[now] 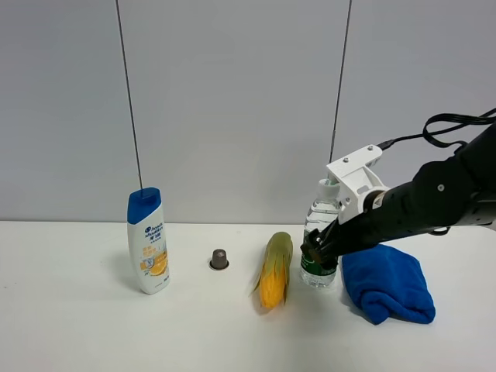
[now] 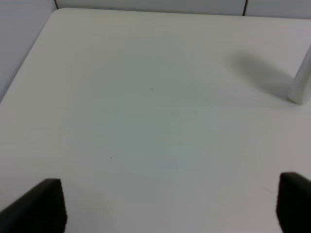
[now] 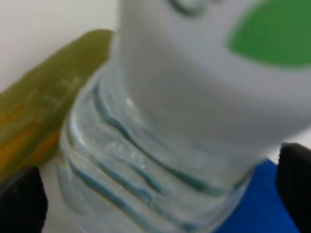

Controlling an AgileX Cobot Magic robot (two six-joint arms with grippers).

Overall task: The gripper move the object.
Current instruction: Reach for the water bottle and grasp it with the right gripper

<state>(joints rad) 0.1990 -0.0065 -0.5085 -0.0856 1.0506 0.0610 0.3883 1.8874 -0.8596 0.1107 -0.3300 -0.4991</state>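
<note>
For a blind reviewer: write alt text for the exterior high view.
A black arm reaches from the right, its gripper around the lower part of an upright water bottle on a white table. Corn and a blue cloth flank it; a shampoo bottle stands far left.

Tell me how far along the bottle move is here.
Done: the approach; the right gripper brackets the water bottle low down. In hand: the grasp; slim gaps show either side of it, so it looks unclosed. Left: lifting and moving; the bottle stands on the table between corn cob and blue cloth.
</note>
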